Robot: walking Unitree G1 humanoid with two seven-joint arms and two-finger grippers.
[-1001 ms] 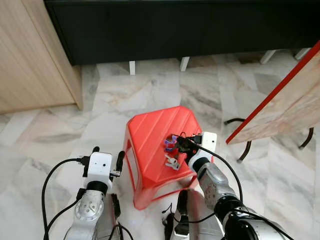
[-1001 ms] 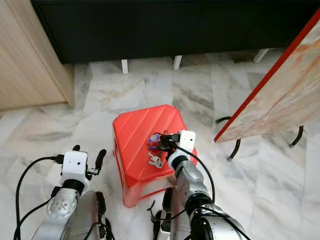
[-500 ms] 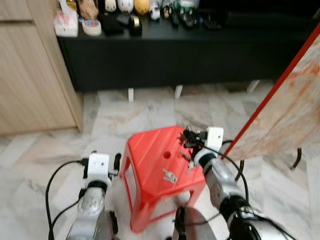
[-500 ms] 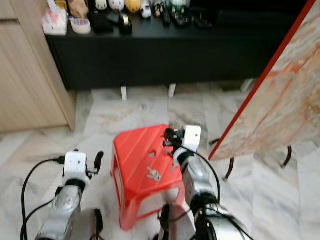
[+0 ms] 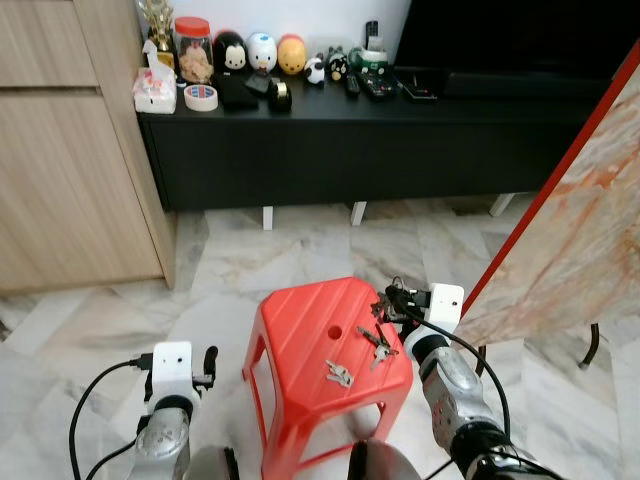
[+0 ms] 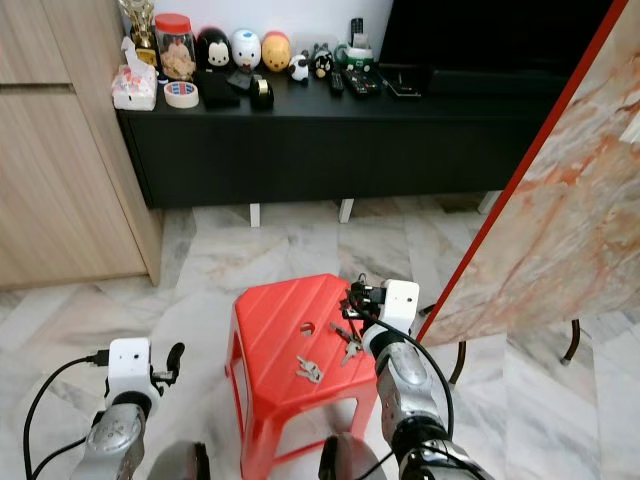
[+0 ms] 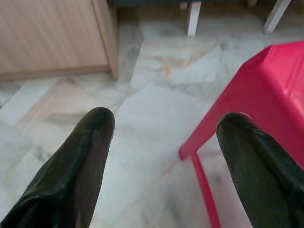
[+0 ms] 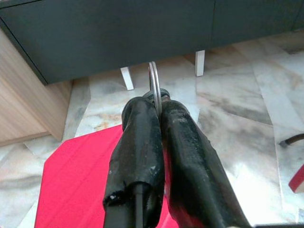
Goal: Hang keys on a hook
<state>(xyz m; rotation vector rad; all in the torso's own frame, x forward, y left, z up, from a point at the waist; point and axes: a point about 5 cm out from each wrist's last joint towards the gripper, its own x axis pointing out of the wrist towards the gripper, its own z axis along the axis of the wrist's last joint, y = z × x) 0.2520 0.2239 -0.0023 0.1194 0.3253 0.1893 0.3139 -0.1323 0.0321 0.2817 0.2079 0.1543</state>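
Observation:
A red plastic stool (image 5: 305, 325) stands on the floor in front of me. My right gripper (image 5: 386, 298) hovers over the stool's right edge, shut on the metal ring (image 8: 153, 78) of a bunch of keys (image 5: 376, 342) that dangles just above the seat. The black fingers (image 8: 140, 137) pinch the ring upright. Two other small bunches of keys (image 5: 338, 374) lie flat on the seat near the front. My left gripper (image 7: 166, 118) hangs low to the left of the stool, open and holding nothing.
A long black cabinet (image 5: 400, 140) stands behind the stool with toys, a jar (image 5: 191, 48) and a tape roll on top. A wooden cupboard (image 5: 70, 160) is at the left. A marble-patterned board with a red edge (image 5: 580, 230) leans at the right. The floor is marble tile.
The camera has tilted up, bringing the cabinet top into view. My right gripper has risen from the seat with one bunch of keys; two other bunches stay on the stool.

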